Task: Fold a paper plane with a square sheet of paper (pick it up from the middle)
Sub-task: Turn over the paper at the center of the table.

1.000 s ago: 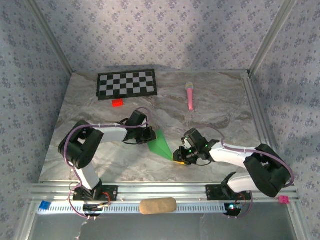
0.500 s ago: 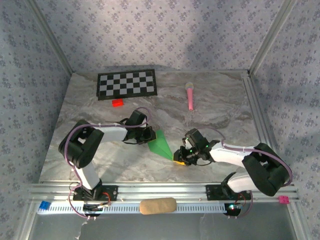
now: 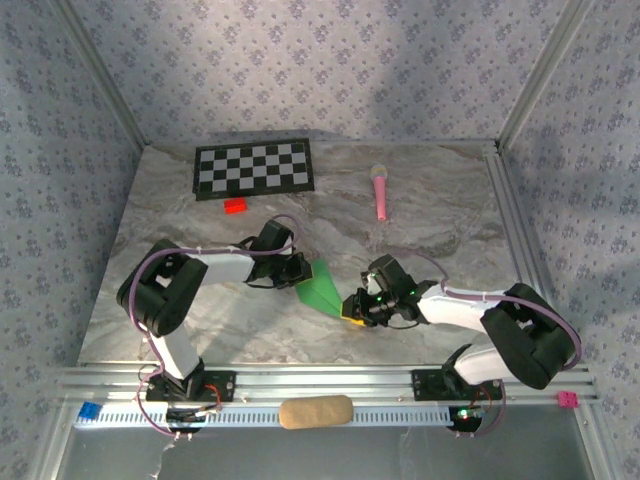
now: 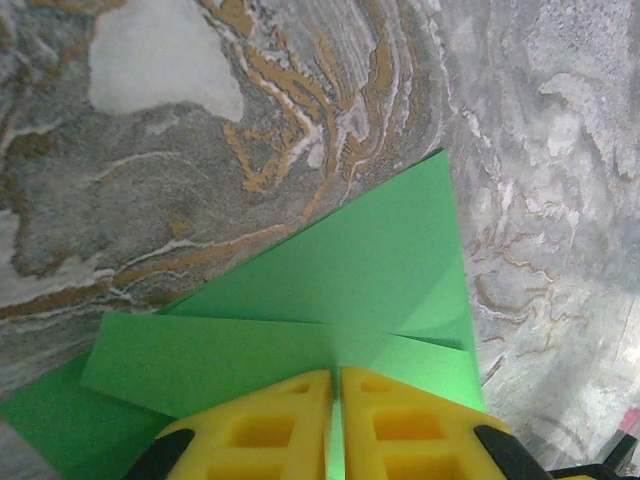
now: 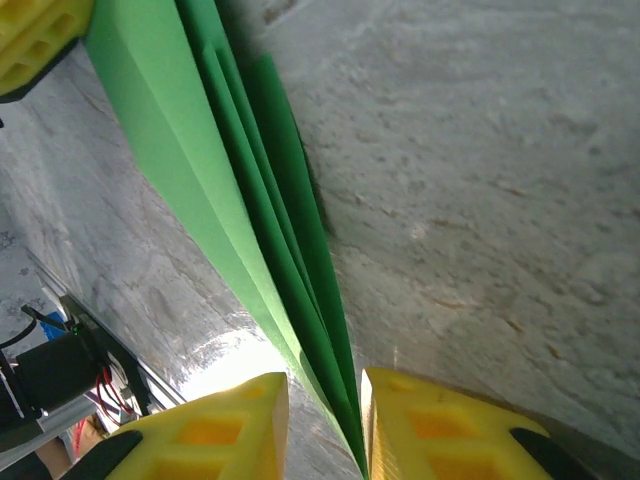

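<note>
Green paper (image 3: pixel 320 288), folded to a point, lies mid-way across the marble table (image 3: pixel 450 215). The left gripper (image 4: pixel 336 385) rests slightly open over its wide end; the right gripper (image 5: pixel 323 390) straddles the narrow tip, though I cannot tell whether it is clamped.

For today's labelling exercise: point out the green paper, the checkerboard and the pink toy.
green paper (image 3: pixel 321 288), top view, middle of the folded sheet.
checkerboard (image 3: pixel 253 168), top view, its centre.
pink toy (image 3: pixel 382 198), top view, its handle.
</note>
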Robot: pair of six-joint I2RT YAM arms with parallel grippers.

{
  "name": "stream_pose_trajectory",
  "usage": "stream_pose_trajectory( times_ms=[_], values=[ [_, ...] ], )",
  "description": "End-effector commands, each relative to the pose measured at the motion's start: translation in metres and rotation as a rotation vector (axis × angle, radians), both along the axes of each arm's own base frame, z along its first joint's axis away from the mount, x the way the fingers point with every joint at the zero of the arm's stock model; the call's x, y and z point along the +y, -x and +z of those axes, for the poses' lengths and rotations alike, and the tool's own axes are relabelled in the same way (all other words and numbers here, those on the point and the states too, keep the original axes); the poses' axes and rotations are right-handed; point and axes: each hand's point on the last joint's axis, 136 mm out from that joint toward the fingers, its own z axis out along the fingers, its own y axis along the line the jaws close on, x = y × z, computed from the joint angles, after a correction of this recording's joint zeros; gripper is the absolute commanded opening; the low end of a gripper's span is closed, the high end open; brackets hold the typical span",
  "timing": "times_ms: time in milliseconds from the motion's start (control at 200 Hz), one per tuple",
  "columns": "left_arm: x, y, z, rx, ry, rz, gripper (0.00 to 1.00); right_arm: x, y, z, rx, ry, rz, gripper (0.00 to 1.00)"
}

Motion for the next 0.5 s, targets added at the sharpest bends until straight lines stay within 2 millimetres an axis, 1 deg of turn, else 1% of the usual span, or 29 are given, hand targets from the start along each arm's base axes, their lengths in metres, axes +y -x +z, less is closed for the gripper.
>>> stream_pose_trajectory(
  times_ms=[0,190,495],
  values=[
    [0.0134,0.0086,-0.0144,0.048,-0.048,0.027,0.14,-0.0010,-0.0003,-0.0024,0.003,-0.002,-0.011,0.27],
    [0.0125,0.0079,-0.0127,0.047,-0.037,0.030,0.14,-0.0012,-0.0034,0.0015,-0.020,-0.015,-0.015,0.28],
    [0.0107,0.0069,-0.0097,0.043,-0.020,0.038,0.14,-0.0023,-0.0044,0.0020,-0.025,-0.022,-0.007,0.20]
  ],
)
